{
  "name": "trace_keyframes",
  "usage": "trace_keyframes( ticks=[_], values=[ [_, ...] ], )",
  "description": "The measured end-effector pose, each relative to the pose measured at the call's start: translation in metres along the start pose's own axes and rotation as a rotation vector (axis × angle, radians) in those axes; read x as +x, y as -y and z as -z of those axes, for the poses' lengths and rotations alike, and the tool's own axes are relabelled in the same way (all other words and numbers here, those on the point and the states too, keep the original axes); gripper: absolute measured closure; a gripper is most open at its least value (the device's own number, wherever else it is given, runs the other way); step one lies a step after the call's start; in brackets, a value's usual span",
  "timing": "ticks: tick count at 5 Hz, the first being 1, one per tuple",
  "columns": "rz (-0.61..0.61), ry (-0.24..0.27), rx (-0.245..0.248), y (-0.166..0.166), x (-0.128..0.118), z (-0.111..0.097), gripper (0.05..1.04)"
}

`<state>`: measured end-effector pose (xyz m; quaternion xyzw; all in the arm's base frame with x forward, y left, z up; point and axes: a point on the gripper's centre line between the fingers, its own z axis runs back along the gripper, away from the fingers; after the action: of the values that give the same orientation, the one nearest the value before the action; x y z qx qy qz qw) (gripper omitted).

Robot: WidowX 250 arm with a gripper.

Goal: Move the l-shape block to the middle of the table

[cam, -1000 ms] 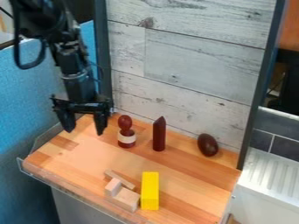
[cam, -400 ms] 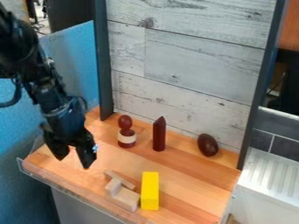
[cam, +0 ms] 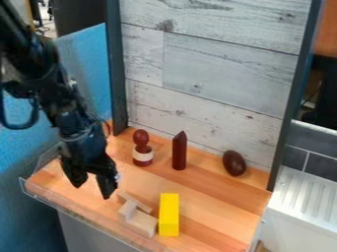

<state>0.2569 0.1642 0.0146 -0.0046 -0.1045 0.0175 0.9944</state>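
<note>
Block [cam: 141,225] of the task, l-shaped, likely light for its bulk and stiff, wood by the look of it; should not crush or bend under a firm squeeze; faces probably dry with fair grip, though a pinch on an edge could roll it; best hold judged to be across the raised stub [cam: 127,209], or across the thicker body if the neighbours leave room

Looks: pale, plain, unpainted; square-cut corners; thick body lying flat, stub standing up at the end nearer the tool; thin pale strip [cam: 136,202] lies close behind, on the table's back side; cannot tell whether it is part of the same piece

Place: block lies to the view's right of the gripper [cam: 92,188] and nearer the table's front edge than its tips; yellow block [cam: 169,215] stands further out from the tool, right against the pale one or very near it, cannot tell which; maroon pieces sit further back than the gripper

Tool: released, fingers parted, nothing between them; held above the left part of the table [cam: 204,197] as the camera sees it

Next, as judged: swing over to the block, lower, pinch, lift clear; middle of the table lies off the tool's right in view, back from the block; risk of nudging the yellow one or dragging the strip along
</note>
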Motion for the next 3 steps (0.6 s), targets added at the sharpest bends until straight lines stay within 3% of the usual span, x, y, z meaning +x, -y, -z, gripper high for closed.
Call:
trace_keyframes(
  ticks=[3],
  values=[
    [0.021,-0.015,-0.005,0.026,0.001,0.015,0.083]
  ],
)
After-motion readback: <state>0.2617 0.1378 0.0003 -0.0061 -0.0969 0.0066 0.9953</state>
